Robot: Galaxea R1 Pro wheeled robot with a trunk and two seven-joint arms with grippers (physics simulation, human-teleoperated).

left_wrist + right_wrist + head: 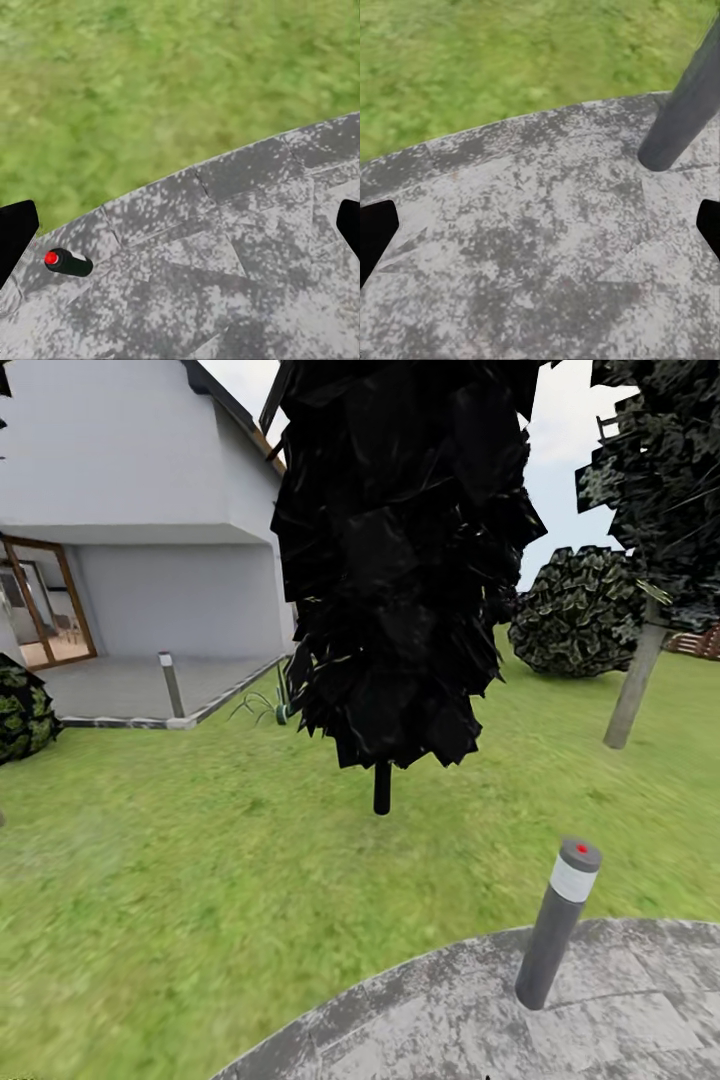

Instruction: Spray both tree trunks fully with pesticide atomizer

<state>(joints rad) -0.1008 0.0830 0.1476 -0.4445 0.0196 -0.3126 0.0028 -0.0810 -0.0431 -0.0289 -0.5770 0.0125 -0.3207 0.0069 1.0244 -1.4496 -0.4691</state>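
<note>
Basically nothing of the task is looking done yet, judging from how things lie. Head view is looking out over a grey paved pad (620,1020) at the robot's feet, with lawn (180,880) beyond it. A dark tree (400,560) is standing straight ahead on the grass, its thin trunk (382,788) poking out below the foliage; a second tree is standing further off to the right, with a pale leaning trunk (636,685). I'm seeing no spray coating on either trunk, though the near one is rendering almost black, so I can't really tell. Atomizer is down on the paved pad. A grey bollard (557,926) with a red dot on its cap is standing on the pad, front right; that's a garden light, not the atomizer. Left wrist view is showing the atomizer from above (67,262), near the pad's edge. Right wrist view is catching a bollard shaft (684,105) rising off the paving. Left end effector (180,229) is sitting wide, holding nothing, over bare paving. Right end effector (540,229) is likewise wide and carrying nothing. Remaining, by my read: grasp the atomizer, spray both trunks fully.
</note>
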